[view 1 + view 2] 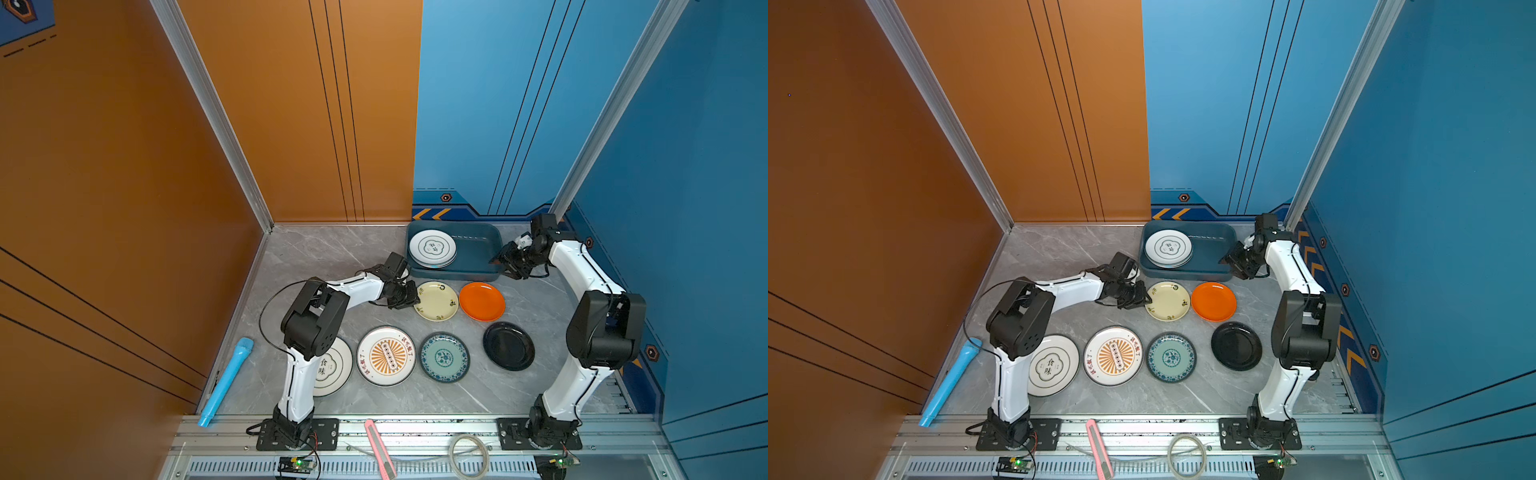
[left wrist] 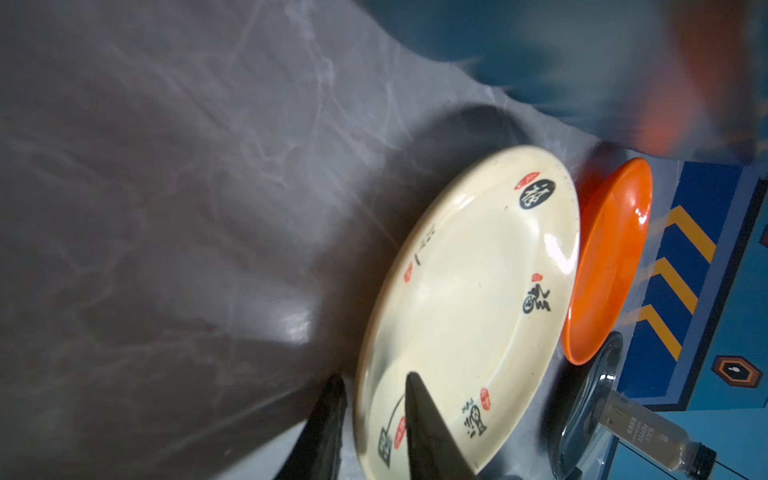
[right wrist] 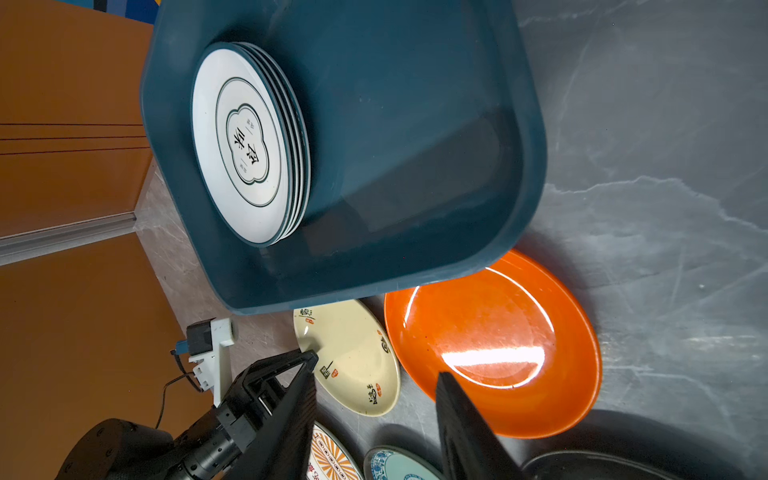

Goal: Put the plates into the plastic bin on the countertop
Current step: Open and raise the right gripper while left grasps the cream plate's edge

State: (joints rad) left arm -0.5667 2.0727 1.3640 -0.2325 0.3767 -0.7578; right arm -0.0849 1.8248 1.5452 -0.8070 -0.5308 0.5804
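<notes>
Several white quatrefoil plates [image 1: 432, 248] are stacked at the left end of the teal plastic bin [image 1: 457, 274]. On the countertop [image 1: 332, 257] lie a cream plate [image 1: 438, 301], an orange plate [image 1: 482, 301], a black plate [image 1: 509, 345], a teal-patterned plate [image 1: 444, 356], a sunburst plate [image 1: 386, 355] and a quatrefoil plate [image 1: 336, 365] half hidden by the left arm. My left gripper [image 2: 376, 409] is closing on the cream plate's rim, one finger over, one under. My right gripper [image 3: 376, 374] hangs open by the bin's right front corner, holding nothing.
A light blue tube [image 1: 226, 380] lies along the left wall. A pink utility knife [image 1: 380, 449] and a coil of clear hose [image 1: 469, 455] rest on the front rail. Orange and blue walls close in the left, back and right sides.
</notes>
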